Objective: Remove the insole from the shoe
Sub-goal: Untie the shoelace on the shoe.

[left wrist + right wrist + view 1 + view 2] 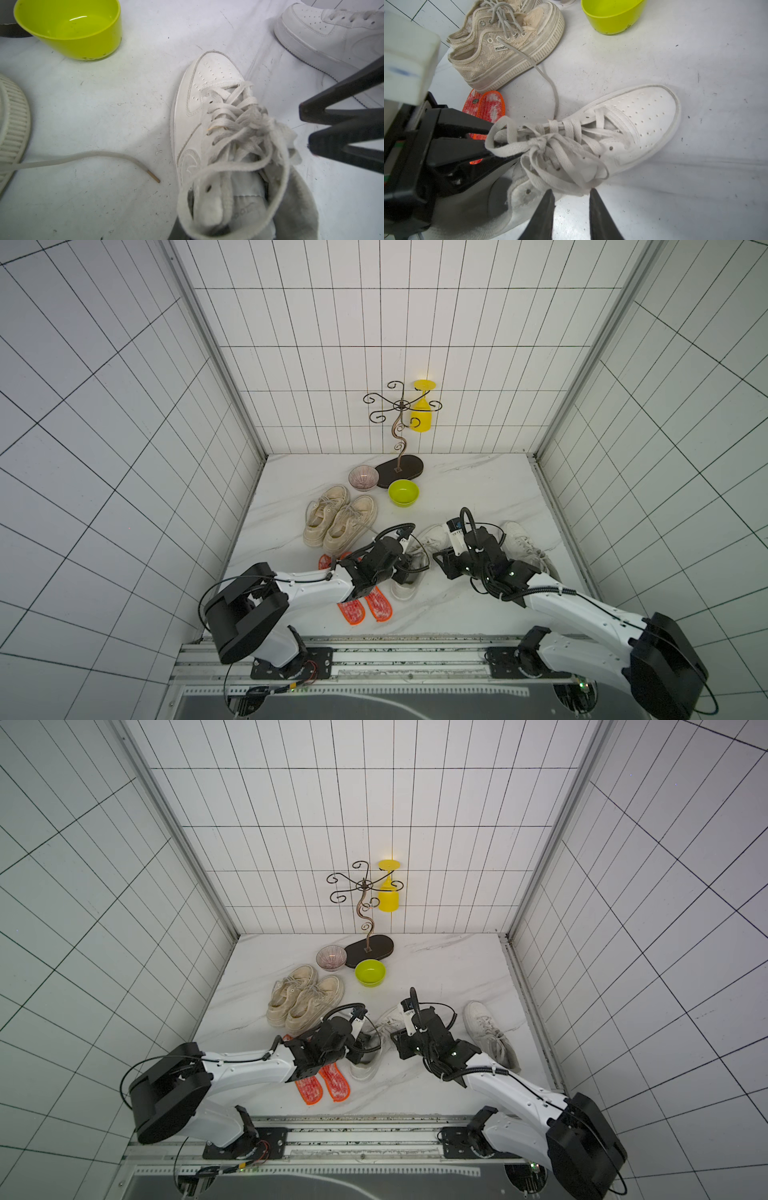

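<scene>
A white lace-up shoe (432, 536) (365, 1071) lies between my two arms, toe towards the back wall. The left wrist view looks down its opening onto a grey insole (247, 207) with faint lettering, lying inside. My left gripper (411, 566) (365, 1042) reaches into the heel opening. Its black fingers (467, 124) run in behind the laces, which hide the tips along with the collar. My right gripper (572, 192) (304, 127) stands open beside the shoe (643, 116), its tips by the hanging lace loops with bare table between them.
A second white shoe (525, 545) lies to the right, and two beige shoes (340, 520) with a loose lace (83, 158) to the left. Two orange insoles (365, 605) lie under the left arm. Behind are a green bowl (403, 492), a pink bowl (363, 477) and a wire stand (399, 466).
</scene>
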You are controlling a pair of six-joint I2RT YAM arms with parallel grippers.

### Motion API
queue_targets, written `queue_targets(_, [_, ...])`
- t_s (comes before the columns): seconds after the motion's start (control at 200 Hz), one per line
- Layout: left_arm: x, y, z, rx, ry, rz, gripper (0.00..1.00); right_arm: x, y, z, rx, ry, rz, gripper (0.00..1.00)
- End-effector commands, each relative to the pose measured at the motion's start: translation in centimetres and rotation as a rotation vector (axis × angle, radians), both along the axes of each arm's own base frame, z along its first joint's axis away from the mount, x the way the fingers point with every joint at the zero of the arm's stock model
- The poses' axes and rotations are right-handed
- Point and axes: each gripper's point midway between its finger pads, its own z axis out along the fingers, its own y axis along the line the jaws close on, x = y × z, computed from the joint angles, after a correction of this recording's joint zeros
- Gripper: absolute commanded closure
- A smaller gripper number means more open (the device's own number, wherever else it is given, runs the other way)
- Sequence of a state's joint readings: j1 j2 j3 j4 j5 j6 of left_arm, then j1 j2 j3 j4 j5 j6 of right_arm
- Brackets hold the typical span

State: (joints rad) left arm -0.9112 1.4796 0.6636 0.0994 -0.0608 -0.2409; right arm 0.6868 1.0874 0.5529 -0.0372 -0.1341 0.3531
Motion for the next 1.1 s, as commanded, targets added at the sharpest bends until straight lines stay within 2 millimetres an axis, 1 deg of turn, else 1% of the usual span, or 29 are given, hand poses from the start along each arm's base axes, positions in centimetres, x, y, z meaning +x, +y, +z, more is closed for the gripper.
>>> queue_targets(0.0, [-1.5, -0.7, -1.0, 0.011, 0.025, -0.105, 0.89, 0.2, 1.5, 3.9, 0.074, -0.076, 0.06, 0.7])
queue_targets(0.095, [-1.7, -0.9, -1.0, 0.008, 0.026, -0.121, 0.9, -0.3, 2.1, 5.0, 0.09, -0.104, 0.09, 0.7])
queue_targets(0.15, [-1.9, -1.1, -0.9, 0.005, 0.023, -0.132, 0.9, -0.2, 2.2, 5.2, 0.085, -0.114, 0.086, 0.71])
queue_targets(0.26, [-2.1, -1.4, -0.9, 0.002, 0.022, -0.143, 0.9, 0.1, 2.1, 4.9, 0.062, -0.108, 0.071, 0.72])
queue_targets(0.465, [-2.3, -1.6, -1.0, 0.003, 0.022, -0.152, 0.9, -0.3, 3.1, 5.0, 0.07, -0.104, 0.112, 0.73])
queue_targets(0.545, [-2.3, -1.6, -0.9, 0.001, 0.021, -0.153, 0.9, -0.4, 3.4, 4.7, 0.067, -0.1, 0.122, 0.73])
queue_targets(0.635, [-2.3, -1.6, -0.9, 0.001, 0.021, -0.154, 0.9, -0.5, 3.5, 4.0, 0.049, -0.078, 0.129, 0.76])
queue_targets(0.695, [-2.3, -1.6, -0.9, 0.003, 0.02, -0.151, 0.9, -0.6, 3.7, 3.9, 0.049, -0.075, 0.139, 0.8])
queue_targets(0.765, [-2.3, -1.6, -0.9, 0.002, 0.018, -0.149, 0.9, -0.7, 3.8, 4.1, 0.048, -0.081, 0.139, 0.86])
queue_targets(0.86, [-2.1, -1.5, -0.9, 0.008, 0.016, -0.139, 0.9, -0.6, 3.3, 4.3, 0.034, -0.093, 0.112, 0.93])
queue_targets(0.94, [-1.7, -1.1, -0.9, 0.016, 0.01, -0.106, 0.9, -0.1, 2.3, 4.5, 0.01, -0.112, 0.06, 0.98])
queue_targets(0.99, [-1.4, -0.7, -0.9, 0.019, 0.007, -0.079, 0.91, 0.2, 1.5, 4.8, -0.002, -0.13, 0.02, 0.99])
queue_targets(1.094, [-0.9, -0.1, -0.7, 0.011, 0.005, -0.053, 0.91, 1.0, -0.5, 4.4, -0.048, -0.137, -0.09, 1.0])
